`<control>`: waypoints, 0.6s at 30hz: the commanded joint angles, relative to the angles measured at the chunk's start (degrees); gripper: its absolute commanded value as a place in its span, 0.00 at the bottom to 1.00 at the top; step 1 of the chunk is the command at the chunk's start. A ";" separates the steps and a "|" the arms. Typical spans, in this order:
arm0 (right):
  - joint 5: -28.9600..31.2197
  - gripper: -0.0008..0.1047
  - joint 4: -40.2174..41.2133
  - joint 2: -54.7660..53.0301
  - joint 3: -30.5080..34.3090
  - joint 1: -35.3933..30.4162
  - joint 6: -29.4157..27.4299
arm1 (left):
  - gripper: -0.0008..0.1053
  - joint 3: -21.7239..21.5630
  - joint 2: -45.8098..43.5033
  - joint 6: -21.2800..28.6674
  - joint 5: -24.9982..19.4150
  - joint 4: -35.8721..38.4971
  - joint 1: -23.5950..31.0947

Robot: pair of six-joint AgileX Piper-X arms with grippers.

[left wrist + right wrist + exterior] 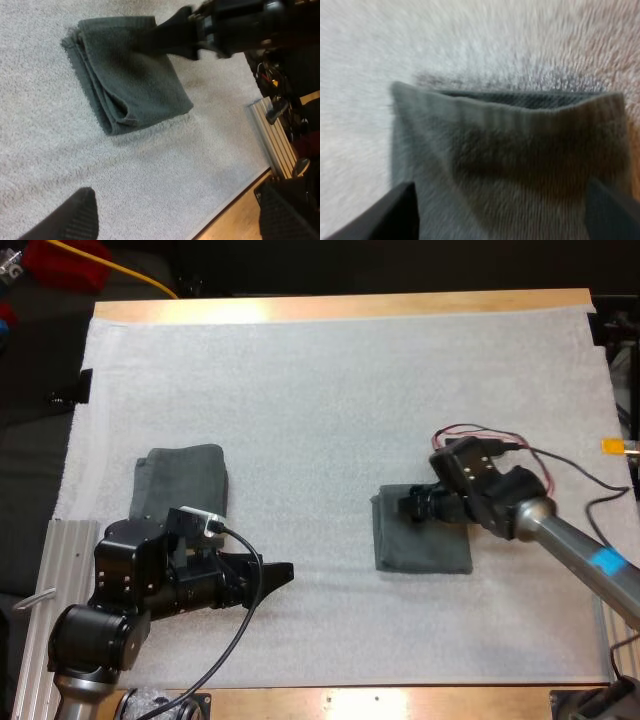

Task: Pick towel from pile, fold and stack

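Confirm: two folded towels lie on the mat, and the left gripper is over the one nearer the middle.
Wrong arm: the right gripper is over the folded towel nearer the middle, as the high view shows. Two folded towels do lie on the mat; the other towel lies farther left.

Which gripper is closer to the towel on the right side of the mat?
Right. The right gripper sits over that towel; the left gripper is far across the mat.
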 commanded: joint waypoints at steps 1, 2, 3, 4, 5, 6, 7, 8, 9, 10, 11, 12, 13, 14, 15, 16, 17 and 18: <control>0.37 0.64 1.34 -1.76 -0.03 0.12 -0.68 | 0.62 -0.35 0.03 -0.07 0.43 -0.12 0.16; 0.37 0.64 2.23 -3.50 -0.03 0.12 -0.68 | 0.62 -0.35 0.03 -0.07 0.43 -0.30 0.16; 0.37 0.64 2.83 -4.47 -0.03 0.12 -0.68 | 0.62 -0.35 0.03 -0.07 0.43 -0.46 0.16; 0.37 0.64 3.88 -6.07 -0.03 0.12 -0.68 | 0.62 -0.35 0.03 -0.07 0.43 -0.68 0.16; 0.37 0.64 4.77 -7.42 -0.03 0.12 -0.68 | 0.62 -0.35 0.03 -0.07 0.43 -0.81 0.16; 0.37 0.64 5.33 -8.48 -0.03 0.12 -0.68 | 0.62 -0.35 0.03 -0.07 0.43 -0.86 0.16; 0.37 0.64 6.16 -9.74 -0.03 0.12 -0.68 | 0.62 -0.35 0.03 -0.07 0.43 -0.99 0.16; 0.37 0.64 7.21 -11.19 -0.03 0.12 -0.68 | 0.62 -0.35 0.03 -0.07 0.43 -1.13 0.16; 0.37 0.64 7.78 -11.78 -0.03 0.12 -0.68 | 0.62 -0.35 0.03 -0.07 0.43 -1.23 0.16; 0.37 0.64 8.70 -13.11 -0.03 0.12 -0.68 | 0.62 -0.35 0.03 -0.07 0.43 -1.38 0.16; 0.37 0.64 9.66 -14.57 -0.03 0.12 -0.68 | 0.62 -0.35 0.03 -0.07 0.43 -1.54 0.16; 0.37 0.64 10.16 -15.38 -0.03 0.12 -0.68 | 0.62 -0.35 0.03 -0.07 0.43 -1.57 0.16; 0.37 0.64 10.91 -16.71 -0.03 0.12 -0.68 | 0.62 -0.35 0.03 -0.07 0.43 -1.57 0.16; 0.26 0.64 11.59 -17.90 -0.03 0.12 -0.68 | 0.62 -0.16 0.03 -0.07 0.43 -1.94 0.16; 0.12 0.64 12.00 -18.85 -0.03 0.12 -0.68 | 0.62 -0.09 0.03 -0.07 0.43 -1.99 0.16; -0.26 0.64 12.59 -19.97 -0.03 0.12 -0.55 | 0.62 0.04 0.03 -0.07 0.43 -1.99 0.16; -0.31 0.64 13.40 -21.28 -0.03 0.12 -0.17 | 0.62 0.21 0.17 -0.07 0.43 -1.99 0.16; -0.31 0.64 13.84 -21.80 -0.03 0.12 0.01 | 0.62 0.35 0.29 -0.07 0.43 -1.99 0.16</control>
